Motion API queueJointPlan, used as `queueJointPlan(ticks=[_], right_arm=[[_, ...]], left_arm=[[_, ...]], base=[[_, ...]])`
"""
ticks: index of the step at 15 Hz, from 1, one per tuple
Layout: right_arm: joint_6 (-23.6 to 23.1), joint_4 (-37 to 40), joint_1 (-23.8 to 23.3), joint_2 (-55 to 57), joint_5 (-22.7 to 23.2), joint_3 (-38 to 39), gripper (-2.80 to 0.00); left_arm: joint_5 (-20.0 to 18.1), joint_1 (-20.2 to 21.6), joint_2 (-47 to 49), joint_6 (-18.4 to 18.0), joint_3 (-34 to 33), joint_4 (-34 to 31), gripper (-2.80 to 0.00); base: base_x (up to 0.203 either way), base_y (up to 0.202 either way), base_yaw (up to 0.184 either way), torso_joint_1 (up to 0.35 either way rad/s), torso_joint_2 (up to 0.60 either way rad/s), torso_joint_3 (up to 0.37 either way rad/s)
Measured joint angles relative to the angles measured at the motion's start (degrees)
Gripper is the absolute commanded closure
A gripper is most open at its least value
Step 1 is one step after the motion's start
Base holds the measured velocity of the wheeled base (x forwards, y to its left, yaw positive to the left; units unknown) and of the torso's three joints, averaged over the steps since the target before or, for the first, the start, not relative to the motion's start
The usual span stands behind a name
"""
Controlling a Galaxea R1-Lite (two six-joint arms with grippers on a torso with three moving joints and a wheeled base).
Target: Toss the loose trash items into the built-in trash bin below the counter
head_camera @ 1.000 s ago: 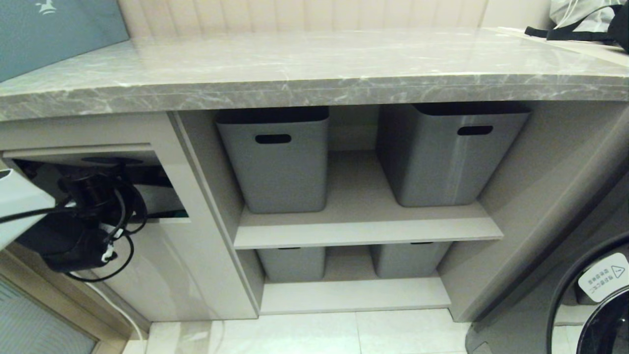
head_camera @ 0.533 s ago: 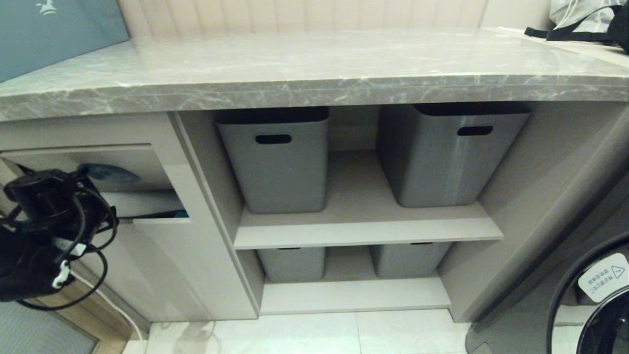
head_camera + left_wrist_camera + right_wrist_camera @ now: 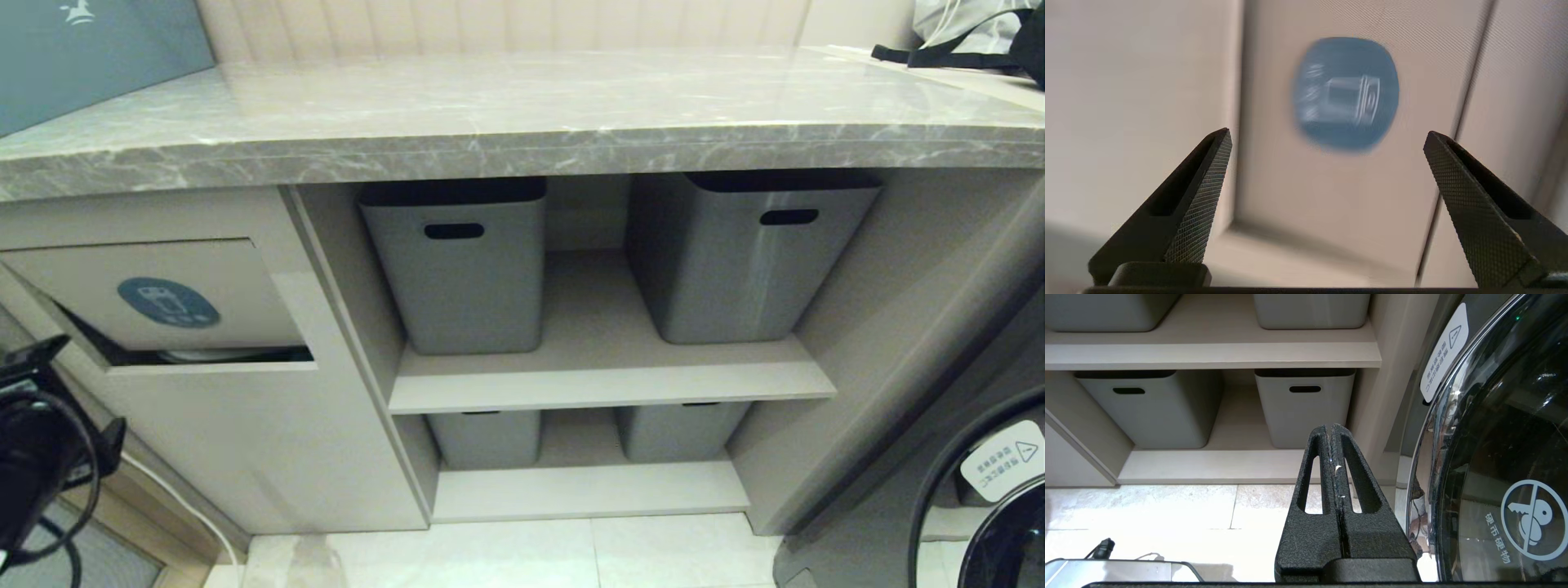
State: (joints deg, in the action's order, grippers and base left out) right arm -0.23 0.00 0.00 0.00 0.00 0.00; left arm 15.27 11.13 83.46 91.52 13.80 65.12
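Just then the left tool (image 3: 1327, 136) had come back out of the bin: a second earlier it was pushed in through the flap (image 3: 163, 290) at the left end of the cabinet front, and now it hung low beside that front, its jaws spread wide and holding nothing. The flap, with its round blue sticker (image 3: 168, 302), had swung most of the way shut, leaving a dark slit along its lower edge. No slipper and no small strip showed anywhere, so the trash was probably inside the bin (image 3: 245, 441) already, though the pictures could not confirm it. The desk (image 3: 522, 122) looked bare along its front edge, with only a teal board at its far left corner and a bag at its far right corner. The left arm had open floor below and behind it; nothing overhung it. The right tool (image 3: 1332, 433) stayed clenched and idle near the washer door (image 3: 1494, 457), close to the shelf side.
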Motion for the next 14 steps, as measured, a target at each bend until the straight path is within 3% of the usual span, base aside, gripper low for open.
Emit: queueJointPlan(ticks=[3, 5, 6, 10, 12, 14], right_arm=[[0.0, 0.0, 0.0, 0.0, 0.0, 0.0, 0.0], [0.0, 0.0, 0.0, 0.0, 0.0, 0.0, 0.0], [0.0, 0.0, 0.0, 0.0, 0.0, 0.0, 0.0], [-0.3, 0.0, 0.0, 0.0, 0.1, 0.0, 0.0], [-1.5, 0.0, 0.0, 0.0, 0.4, 0.0, 0.0], [-3.0, 0.0, 0.0, 0.0, 0.7, 0.0, 0.0]], left_arm=[[-3.4, -0.1, -13.4, -8.7, -8.3, -3.8, -2.8], [-7.6, -0.2, -25.2, -16.7, -10.1, -10.9, -2.8], [-10.4, -0.3, -32.1, -21.0, -10.0, -16.4, 0.0], [-22.6, -0.3, -57.3, -38.9, -4.2, -45.4, 0.0], [-27.2, -0.3, -63.4, -53.7, -2.0, -58.1, 0.0], [-30.7, -0.3, -65.8, -70.4, -2.4, -65.9, 0.0]], base=[[0.0, 0.0, 0.0, 0.0, 0.0, 0.0], [0.0, 0.0, 0.0, 0.0, 0.0, 0.0], [0.0, 0.0, 0.0, 0.0, 0.0, 0.0], [0.0, 0.0, 0.0, 0.0, 0.0, 0.0], [0.0, 0.0, 0.0, 0.0, 0.0, 0.0], [0.0, 0.0, 0.0, 0.0, 0.0, 0.0]])
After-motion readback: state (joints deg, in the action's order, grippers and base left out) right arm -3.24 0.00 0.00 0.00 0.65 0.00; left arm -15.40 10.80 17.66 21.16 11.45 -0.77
